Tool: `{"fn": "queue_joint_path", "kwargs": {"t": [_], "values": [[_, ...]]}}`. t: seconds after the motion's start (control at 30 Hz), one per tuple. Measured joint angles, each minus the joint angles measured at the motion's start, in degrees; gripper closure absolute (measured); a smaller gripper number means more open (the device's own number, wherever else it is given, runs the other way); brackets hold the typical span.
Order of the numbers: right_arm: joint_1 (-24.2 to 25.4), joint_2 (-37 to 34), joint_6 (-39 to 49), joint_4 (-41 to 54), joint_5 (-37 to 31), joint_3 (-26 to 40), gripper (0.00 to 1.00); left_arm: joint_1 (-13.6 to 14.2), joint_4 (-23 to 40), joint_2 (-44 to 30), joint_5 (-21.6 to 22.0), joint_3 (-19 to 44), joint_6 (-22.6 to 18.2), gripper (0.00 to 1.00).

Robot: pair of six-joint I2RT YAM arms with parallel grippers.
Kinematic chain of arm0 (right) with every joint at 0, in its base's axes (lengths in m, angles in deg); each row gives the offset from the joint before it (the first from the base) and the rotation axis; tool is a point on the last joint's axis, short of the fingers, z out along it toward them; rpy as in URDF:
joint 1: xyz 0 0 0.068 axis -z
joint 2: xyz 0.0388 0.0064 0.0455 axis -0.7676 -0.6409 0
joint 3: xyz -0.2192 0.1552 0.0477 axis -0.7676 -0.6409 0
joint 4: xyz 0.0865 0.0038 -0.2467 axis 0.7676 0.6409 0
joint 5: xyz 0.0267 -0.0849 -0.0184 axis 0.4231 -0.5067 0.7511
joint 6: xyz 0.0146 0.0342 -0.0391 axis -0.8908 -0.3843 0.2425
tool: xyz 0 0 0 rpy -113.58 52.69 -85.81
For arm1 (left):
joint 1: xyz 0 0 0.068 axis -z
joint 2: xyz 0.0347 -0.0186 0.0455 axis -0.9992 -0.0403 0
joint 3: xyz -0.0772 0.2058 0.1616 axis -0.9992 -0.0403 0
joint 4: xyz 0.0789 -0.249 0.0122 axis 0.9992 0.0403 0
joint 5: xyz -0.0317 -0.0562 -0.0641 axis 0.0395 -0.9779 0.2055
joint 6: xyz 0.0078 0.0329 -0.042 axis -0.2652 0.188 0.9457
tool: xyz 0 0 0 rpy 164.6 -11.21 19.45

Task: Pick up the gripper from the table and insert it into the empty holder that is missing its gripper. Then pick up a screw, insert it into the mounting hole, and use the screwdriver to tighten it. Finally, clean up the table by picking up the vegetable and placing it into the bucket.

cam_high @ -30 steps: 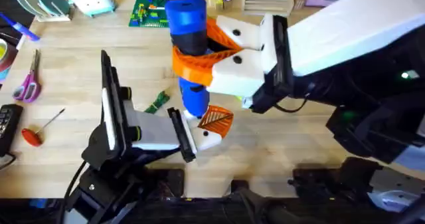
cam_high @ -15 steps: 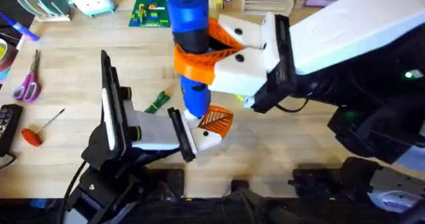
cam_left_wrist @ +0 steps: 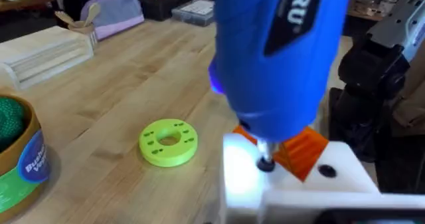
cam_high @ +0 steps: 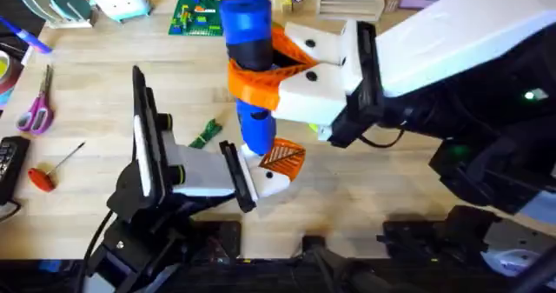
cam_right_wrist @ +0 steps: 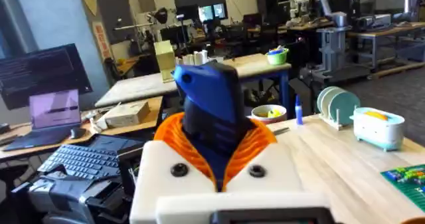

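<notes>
**Over the holder, screwdriver basically parked**

Right above the holder [cam_high: 269, 182], the screwdriver [cam_high: 246, 19] stood upright, and its tip came down onto the white mount, as the left wrist view showed. The right gripper [cam_high: 259, 70] was clamped on the screwdriver around its dark middle, with an orange pad pressed in on each side. The right wrist view showed the same squeeze, and there was no slack I could spot.

The gripper [cam_high: 283, 156], meaning the orange ribbed piece, sat on the holder just beside the screwdriver's lower end and seemed to touch it. The holder was at the end of the left arm, which lay low across the table [cam_high: 391, 180]. I honestly couldn't tell whether the left gripper [cam_high: 261, 176] was open or closed.

Compared with a second earlier, almost nothing had changed. The screwdriver and the right gripper had shifted by a hair at most, and against the half-second-old frame I saw no difference. The left arm hadn't moved either.

The vegetable [cam_high: 205, 134] lay on the table near the screwdriver, on the left arm's side, same spot as before. From the left wrist, the bucket [cam_left_wrist: 26, 164] stood well apart from the screwdriver, with a lime-green ring [cam_left_wrist: 169, 141] between them.
</notes>
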Motion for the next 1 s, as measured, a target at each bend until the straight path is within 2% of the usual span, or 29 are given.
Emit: {"fn": "queue_joint_path", "kwargs": {"t": [0.5,0.63,0.7,0.77,0.9,1.0], "values": [[0.0,0.3,0.0,1.3,-0.1,0.4,0.976,0.0,0.0,0.0,0.0,0.0,0.0,0.995],[0.6,0.3,-0.1,-5.3,0.2,0.4,0.976,0.0,0.0,0.0,0.0,0.0,0.0,0.995],[2.1,1.2,-0.2,-10.7,0.2,0.4,0.976,0.0,0.0,0.0,0.0,0.0,0.0,0.995],[4.1,3.2,-0.2,-11.4,0.2,0.4,0.976,0.0,0.0,0.0,0.0,0.0,0.0,0.995],[8.1,5.6,0.0,-8.0,0.2,0.5,0.976,0.0,0.0,0.0,0.0,0.0,0.0,0.995],[11.4,5.7,3.6,-0.1,0.4,0.7,0.977,0.0,0.0,0.0,0.0,0.0,0.0,0.995]]}}
